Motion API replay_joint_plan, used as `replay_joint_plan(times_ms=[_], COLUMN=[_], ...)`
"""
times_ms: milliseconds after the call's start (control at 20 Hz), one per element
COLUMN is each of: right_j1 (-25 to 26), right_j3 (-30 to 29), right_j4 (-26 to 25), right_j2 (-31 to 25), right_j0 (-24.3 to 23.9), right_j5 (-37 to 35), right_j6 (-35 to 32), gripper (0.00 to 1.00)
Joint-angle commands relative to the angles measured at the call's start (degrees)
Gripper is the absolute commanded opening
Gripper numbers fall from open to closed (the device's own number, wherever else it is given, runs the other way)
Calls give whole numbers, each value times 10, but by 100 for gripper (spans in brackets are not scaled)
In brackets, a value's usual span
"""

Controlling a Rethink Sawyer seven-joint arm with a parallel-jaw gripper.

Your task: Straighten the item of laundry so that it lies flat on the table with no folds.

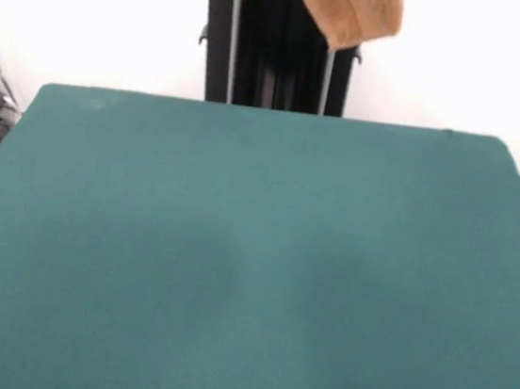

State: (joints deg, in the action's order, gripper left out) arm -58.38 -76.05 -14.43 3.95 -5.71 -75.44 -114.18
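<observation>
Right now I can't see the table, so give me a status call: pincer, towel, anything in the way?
Pincer out of frame. Towel hanging in the air at the top edge, off the table. Nothing else on the green top.

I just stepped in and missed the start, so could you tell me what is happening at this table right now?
An orange-tan towel hangs in the air above the far side of the green table, its lower end dangling well clear of the tabletop. Whatever holds it is cut off at the top edge, so the gripper itself is out of sight. The towel has not yet been laid flat.
</observation>
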Motion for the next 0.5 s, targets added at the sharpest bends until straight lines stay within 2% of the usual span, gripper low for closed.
replay_joint_plan(times_ms=[50, 300, 500], right_j1=[-39, -64, -62], right_j3=[-19, -14, 9], right_j4=[22, 22, 23], right_j2=[-6, -5, -16], right_j0=[22, 25, 20], right_j5=[-105, -123, -148], right_j6=[-47, -61, -61], gripper=[0, 0, 0])
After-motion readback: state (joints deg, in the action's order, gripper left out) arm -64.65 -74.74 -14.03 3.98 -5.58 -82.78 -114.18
